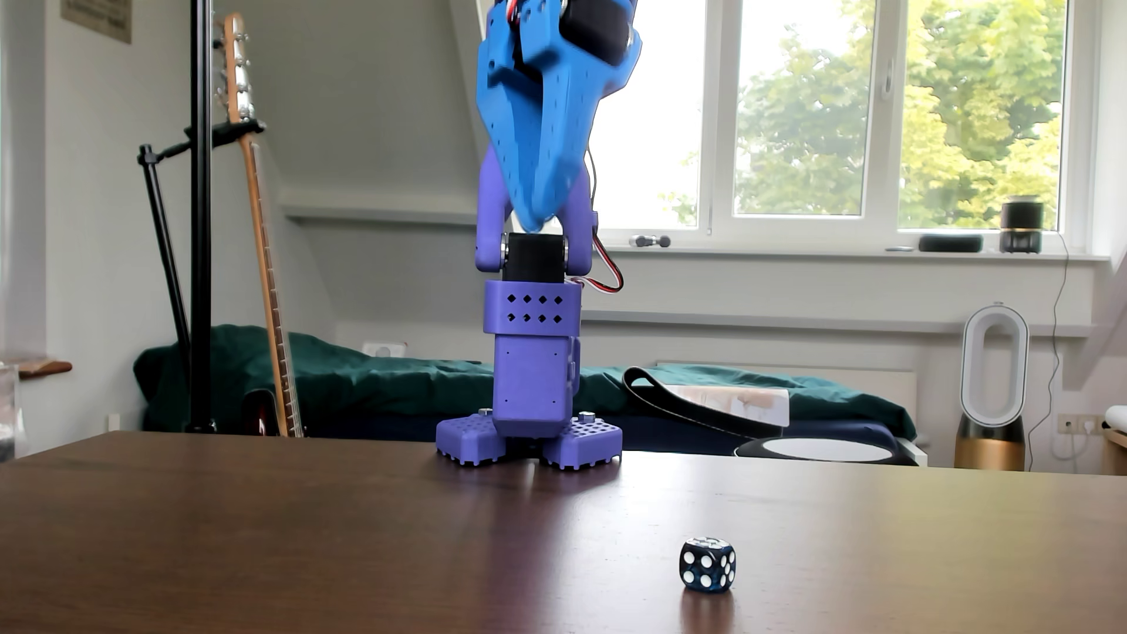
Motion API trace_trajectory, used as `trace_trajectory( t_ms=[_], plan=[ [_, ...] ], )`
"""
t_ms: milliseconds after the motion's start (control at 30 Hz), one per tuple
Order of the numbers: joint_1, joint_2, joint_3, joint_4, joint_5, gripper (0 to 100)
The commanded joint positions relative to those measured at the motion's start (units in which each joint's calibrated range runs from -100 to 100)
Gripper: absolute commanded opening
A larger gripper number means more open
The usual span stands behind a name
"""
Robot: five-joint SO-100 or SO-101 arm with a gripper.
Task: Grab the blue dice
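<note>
The blue dice (707, 565) is a small translucent dark-blue cube with white pips. It rests on the dark wooden table (305, 536) at the front right of the other view. My gripper (536, 222) has bright-blue plastic jaws that point down, high above the table's middle, in front of the purple arm base (529, 378). Its jaws look closed together with nothing between them. The gripper hangs well above and to the left of the dice, far from it.
The purple base stands on the table's far edge. A black stand pole (200, 213) and a guitar (259, 244) rise behind the table at left. A bed, a fan (993, 390) and windows fill the background.
</note>
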Motion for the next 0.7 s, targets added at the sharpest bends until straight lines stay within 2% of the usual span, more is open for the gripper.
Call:
trace_trajectory(
  t_ms=[0,267,667],
  plan=[
    [-0.3,23.0,-10.9,0.7,0.4,2],
    [-8.0,25.6,-9.0,-0.8,-0.2,2],
    [-21.7,22.0,-10.6,-1.0,-4.9,2]
  ],
)
